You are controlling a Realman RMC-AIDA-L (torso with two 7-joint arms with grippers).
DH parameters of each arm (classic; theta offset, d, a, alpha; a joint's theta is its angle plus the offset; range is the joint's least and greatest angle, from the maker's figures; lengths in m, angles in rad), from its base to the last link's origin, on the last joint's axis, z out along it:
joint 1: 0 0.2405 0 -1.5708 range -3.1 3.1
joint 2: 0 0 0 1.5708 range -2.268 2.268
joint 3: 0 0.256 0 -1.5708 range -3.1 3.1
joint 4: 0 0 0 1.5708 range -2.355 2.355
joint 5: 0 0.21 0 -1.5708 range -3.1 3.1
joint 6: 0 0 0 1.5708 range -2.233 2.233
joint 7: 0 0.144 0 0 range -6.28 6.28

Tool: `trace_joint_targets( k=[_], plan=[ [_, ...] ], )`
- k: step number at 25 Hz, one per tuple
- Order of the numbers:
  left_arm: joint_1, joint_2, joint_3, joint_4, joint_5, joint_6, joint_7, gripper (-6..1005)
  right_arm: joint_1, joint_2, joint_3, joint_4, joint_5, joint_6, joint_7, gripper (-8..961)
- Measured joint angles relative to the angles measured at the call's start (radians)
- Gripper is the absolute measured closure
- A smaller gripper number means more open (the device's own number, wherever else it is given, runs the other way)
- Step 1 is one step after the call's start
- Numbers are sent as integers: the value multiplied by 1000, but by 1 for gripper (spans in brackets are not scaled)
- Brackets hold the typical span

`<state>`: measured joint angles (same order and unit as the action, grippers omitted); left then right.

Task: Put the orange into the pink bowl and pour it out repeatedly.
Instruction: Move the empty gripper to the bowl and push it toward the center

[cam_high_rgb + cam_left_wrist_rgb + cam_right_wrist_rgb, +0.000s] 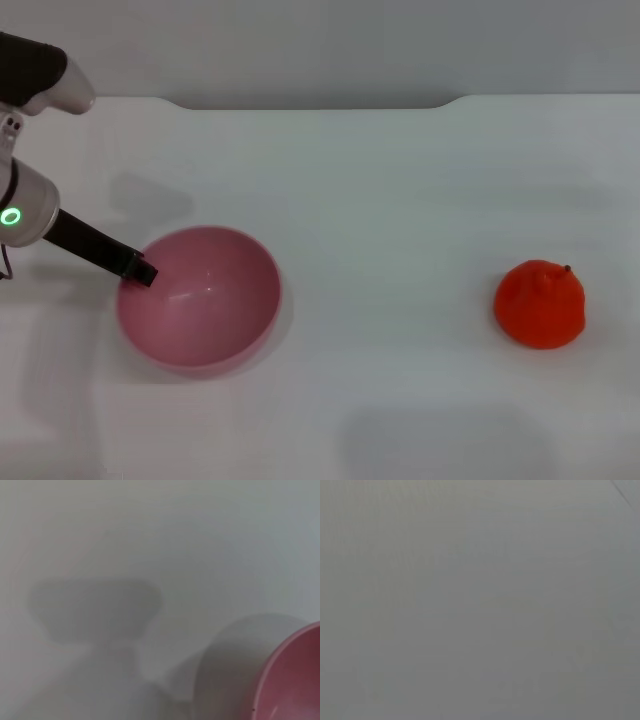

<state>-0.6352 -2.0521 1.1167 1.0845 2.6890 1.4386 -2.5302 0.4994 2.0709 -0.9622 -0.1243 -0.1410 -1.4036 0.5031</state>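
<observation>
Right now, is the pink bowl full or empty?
Empty. The pink bowl shows only its bare glossy inside; the orange lies apart on the table. The left hand is at the bowl's rim.

Nothing readable here, honestly. No text, labels, brand names or numbers on the bowl (200, 300), the orange (540, 304) or the surface (400, 180). Closest thing to a sign is a small glowing green ring on the left arm (11, 216), and it carries no lettering I can make out.
</observation>
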Motion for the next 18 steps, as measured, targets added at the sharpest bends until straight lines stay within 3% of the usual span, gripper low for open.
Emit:
trace_joint_targets(
  k=[6,9,13,18],
  plan=[
    [-5,1,46,-1,0,1,1,688,-11,0,9,-12,7,-2,0,388],
    [-7,2,48,-2,0,1,1,908,-18,1,10,-26,8,-1,0,387],
    [-7,3,45,3,0,0,1,924,-25,-1,9,-42,6,-2,91,387],
    [-20,4,40,8,0,4,7,945,-88,-34,-22,-213,-149,-21,568,388]
  ],
)
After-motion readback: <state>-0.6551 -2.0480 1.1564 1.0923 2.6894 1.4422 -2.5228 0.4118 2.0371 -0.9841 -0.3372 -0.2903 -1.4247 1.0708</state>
